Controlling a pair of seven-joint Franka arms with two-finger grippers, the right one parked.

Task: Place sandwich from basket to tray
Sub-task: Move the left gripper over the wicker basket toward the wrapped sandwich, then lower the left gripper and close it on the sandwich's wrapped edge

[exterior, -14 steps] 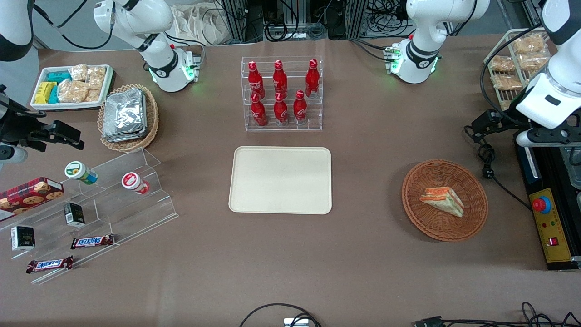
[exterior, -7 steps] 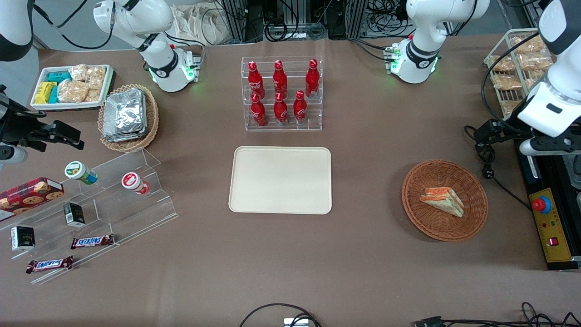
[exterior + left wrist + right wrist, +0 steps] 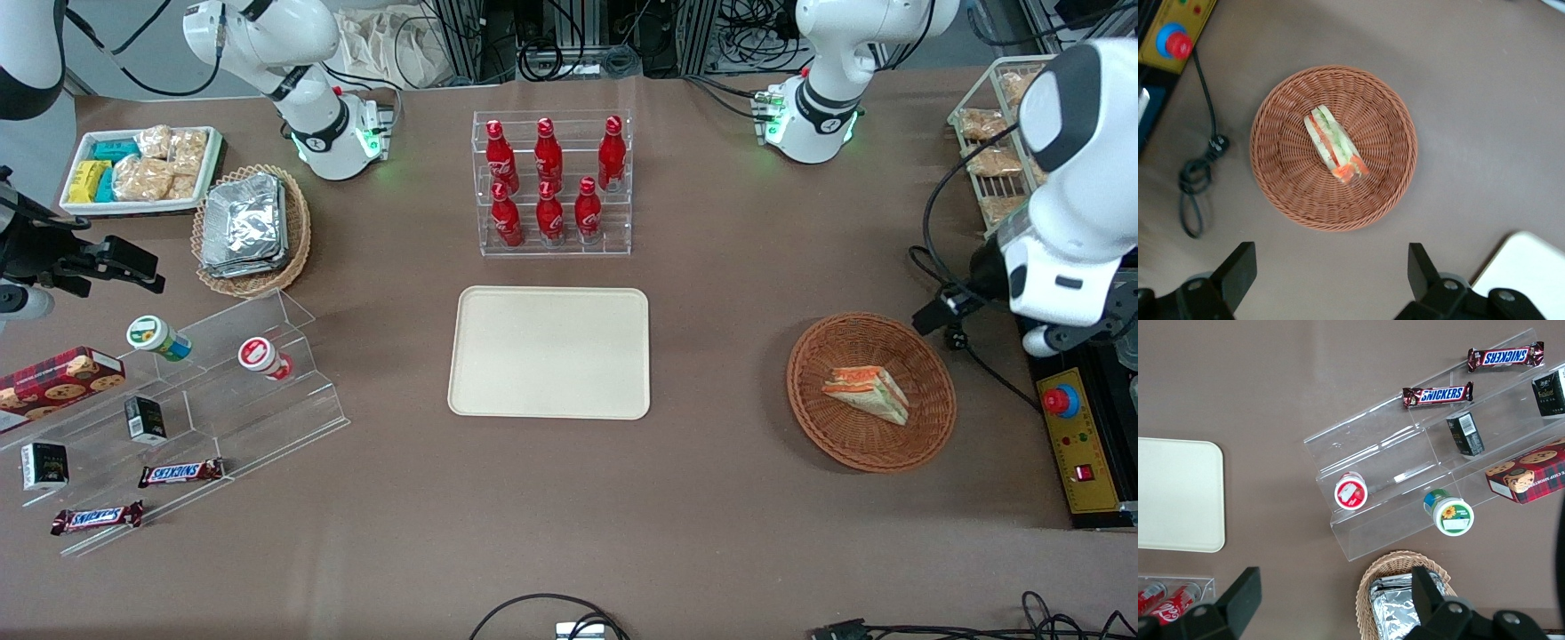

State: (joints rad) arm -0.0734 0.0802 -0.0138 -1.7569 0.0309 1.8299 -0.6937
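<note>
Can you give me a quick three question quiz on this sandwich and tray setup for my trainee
1. True or false: the sandwich already lies on the tray.
2. The gripper is: A) shut on the sandwich, B) open, above the table beside the basket, C) resting on the tray.
3. How many red bottles stand in the clear rack?

Key
1. False: the sandwich lies in the basket, and nothing is on the tray.
2. B: the fingers stand wide apart with nothing between them.
3. Six, in two rows of three.
</note>
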